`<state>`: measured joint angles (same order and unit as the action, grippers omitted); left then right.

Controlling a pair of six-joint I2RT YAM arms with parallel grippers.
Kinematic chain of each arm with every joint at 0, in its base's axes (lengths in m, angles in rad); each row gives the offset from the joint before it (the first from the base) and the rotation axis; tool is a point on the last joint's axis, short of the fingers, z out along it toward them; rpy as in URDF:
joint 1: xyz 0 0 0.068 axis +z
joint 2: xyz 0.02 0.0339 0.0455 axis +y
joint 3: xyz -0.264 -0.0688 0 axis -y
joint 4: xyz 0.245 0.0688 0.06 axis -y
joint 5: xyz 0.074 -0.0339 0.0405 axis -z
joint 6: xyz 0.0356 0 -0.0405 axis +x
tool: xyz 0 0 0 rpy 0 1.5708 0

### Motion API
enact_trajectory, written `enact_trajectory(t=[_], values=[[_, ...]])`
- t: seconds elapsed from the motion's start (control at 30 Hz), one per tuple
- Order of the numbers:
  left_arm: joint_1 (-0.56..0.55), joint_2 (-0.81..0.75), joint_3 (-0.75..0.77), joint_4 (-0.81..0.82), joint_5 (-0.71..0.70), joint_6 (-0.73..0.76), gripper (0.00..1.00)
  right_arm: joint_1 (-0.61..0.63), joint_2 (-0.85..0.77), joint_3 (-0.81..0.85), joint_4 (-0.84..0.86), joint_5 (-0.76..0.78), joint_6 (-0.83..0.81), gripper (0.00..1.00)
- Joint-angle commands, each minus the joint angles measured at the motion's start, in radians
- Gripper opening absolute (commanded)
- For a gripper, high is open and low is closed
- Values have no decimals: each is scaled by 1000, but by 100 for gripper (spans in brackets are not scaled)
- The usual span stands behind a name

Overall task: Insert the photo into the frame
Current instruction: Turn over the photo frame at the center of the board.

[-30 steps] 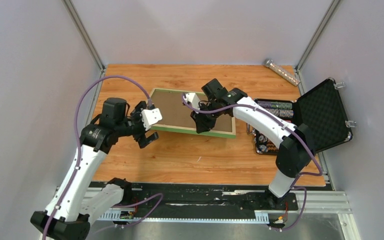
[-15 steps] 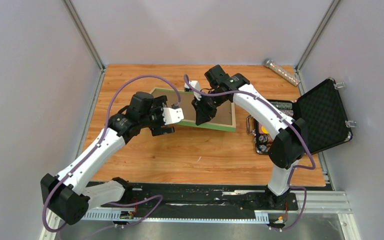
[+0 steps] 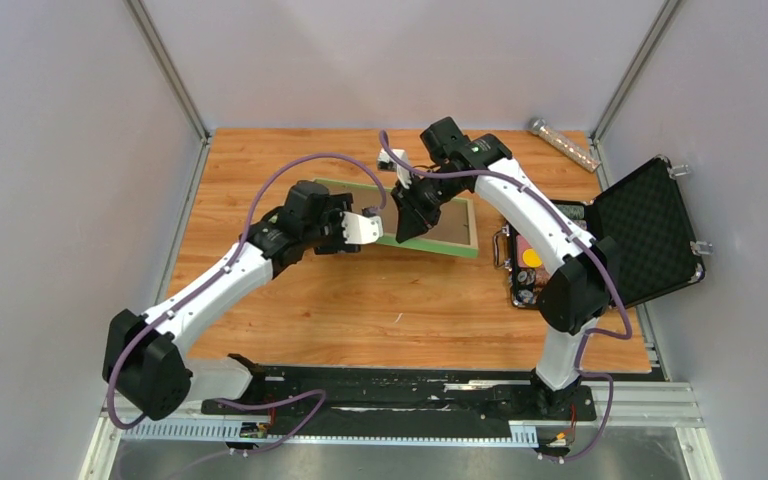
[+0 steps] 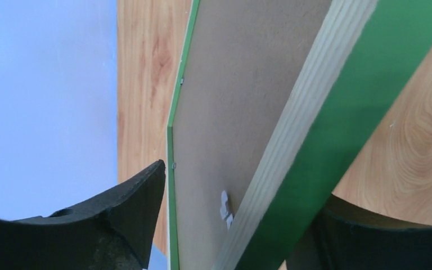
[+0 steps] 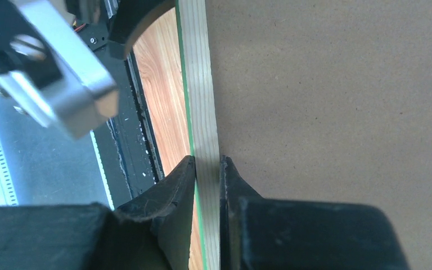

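- Currently the step is frame handling: the frame (image 3: 445, 247) sits mid-table, back side up, and looks tilted off the table (image 3: 360, 310). A brown backing board (image 5: 326, 95) fills it.
- Right gripper (image 3: 407, 215) is pinching the frame's pale-wood rail.
- Left gripper (image 3: 365, 228) is spread wide, its fingers straddling the near rail without clamping it.
- The photo isn't visible in any view, and I can't tell if it's under the board.
- Next is probably the left jaws closing on the rail. They need to be squared to it so the frame doesn't twist.
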<state>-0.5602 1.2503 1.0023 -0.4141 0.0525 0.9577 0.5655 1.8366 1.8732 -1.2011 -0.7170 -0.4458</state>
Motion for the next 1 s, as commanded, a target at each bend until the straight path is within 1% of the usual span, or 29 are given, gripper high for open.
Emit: enact_trajectory(t=[0.0,0.03,0.07,0.1,0.13,0.17,0.23,0.27,0.3,0.33,0.37,0.4,0.43,0.5,0.57,0.63,0.77,0.83,0.97], values=[[-29,53,51,50,-71,7,70,-16,0,65,-23,-76,2,0],[-30,60,60,42,-78,5,64,-18,-1,66,-26,-76,2,0],[-35,71,64,38,-88,0,60,-21,-2,66,-26,-75,1,0],[-37,74,69,35,-91,-3,53,-24,-3,66,-27,-72,1,0],[-42,78,70,32,-97,-6,49,-27,-5,64,-29,-69,1,0],[-45,78,73,29,-102,-9,41,-28,-6,64,-29,-64,2,0],[-52,77,76,24,-110,-13,32,-31,-10,63,-29,-52,4,0],[-57,76,78,22,-114,-14,30,-31,-13,63,-29,-46,4,1],[-58,75,83,15,-117,-17,26,-30,-15,64,-28,-38,6,2],[-61,74,91,10,-118,-18,23,-30,-18,64,-27,-29,9,4],[-64,74,95,-3,-120,-21,18,-30,-21,67,-26,-21,15,7],[-66,76,105,-10,-122,-22,15,-30,-25,67,-26,-12,17,11],[-68,76,110,-25,-126,-27,10,-30,-31,67,-25,0,21,18],[-70,79,130,-55,-125,-35,1,-30,-48,65,-14,28,30,37],[-70,76,145,-82,-118,-39,0,-30,-75,55,7,64,36,51],[-71,73,159,-104,-116,-44,0,-30,-118,40,35,103,33,59],[-70,75,216,-188,-114,-74,0,-30,-231,-39,115,176,31,66],[-71,76,244,-241,-98,-80,0,-30,-296,-90,163,215,29,69],[-71,61,274,-305,-75,-83,0,-23,-416,-202,249,241,-3,73]])
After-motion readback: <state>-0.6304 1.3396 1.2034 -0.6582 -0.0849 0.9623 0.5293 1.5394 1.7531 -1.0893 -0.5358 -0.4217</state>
